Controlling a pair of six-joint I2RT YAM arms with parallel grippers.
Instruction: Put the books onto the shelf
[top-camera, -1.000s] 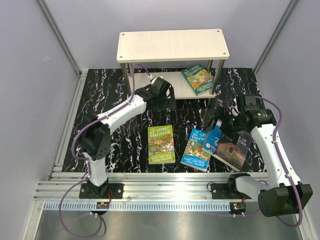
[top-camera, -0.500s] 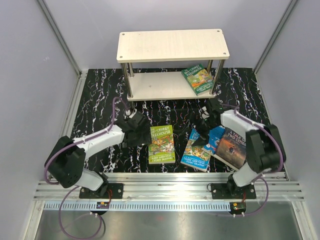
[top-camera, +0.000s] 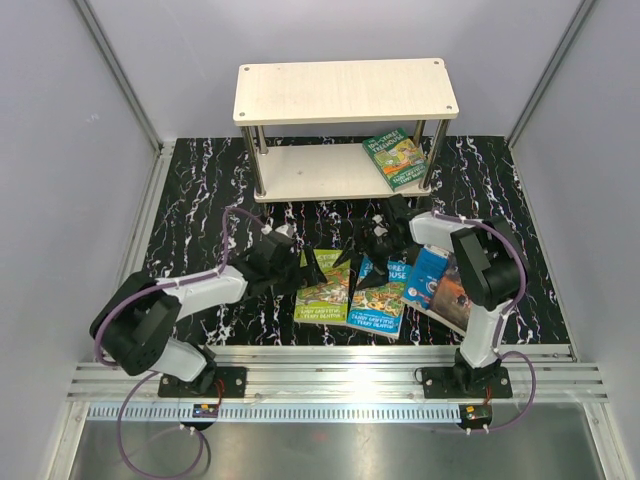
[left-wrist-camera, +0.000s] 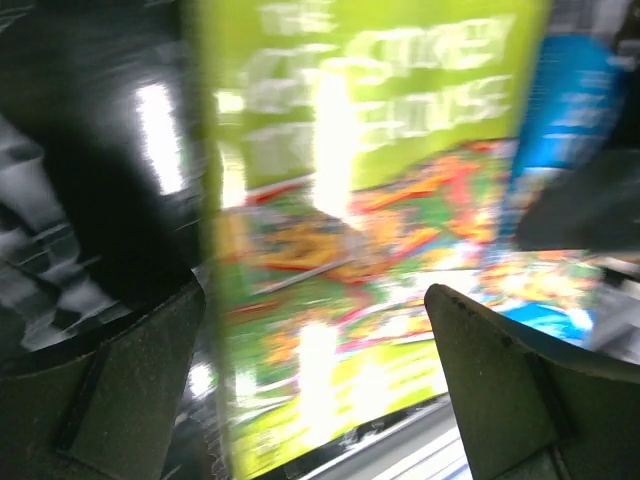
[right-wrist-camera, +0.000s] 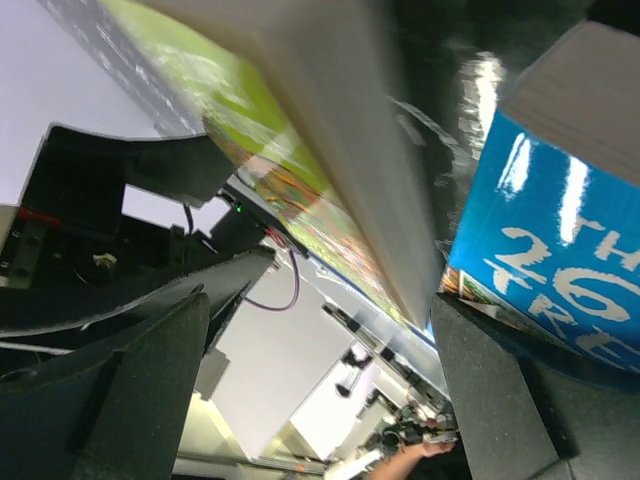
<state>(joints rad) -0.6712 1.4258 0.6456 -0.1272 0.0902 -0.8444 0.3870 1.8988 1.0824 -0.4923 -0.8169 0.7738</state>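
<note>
Along the near side of the table (top-camera: 200, 190), left to right, are laid a green book (top-camera: 325, 292), blue Treehouse book (top-camera: 380, 300), light-blue book (top-camera: 428, 275) and dark book (top-camera: 447, 297). Left claw (top-camera: 314, 268) and right claw (top-camera: 362, 250) are spread wide at the green book, nothing clamped. A second green book (top-camera: 395, 158) is seen on the far shelf (top-camera: 345, 90), lower tier, right end.

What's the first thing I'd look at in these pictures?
Two white arms meet over the black marbled mat, the open left end effector and right end effector flanking a bright green book. Blue books lie to its right. Behind, the pale shelf holds a darker green book on its lower board.
</note>
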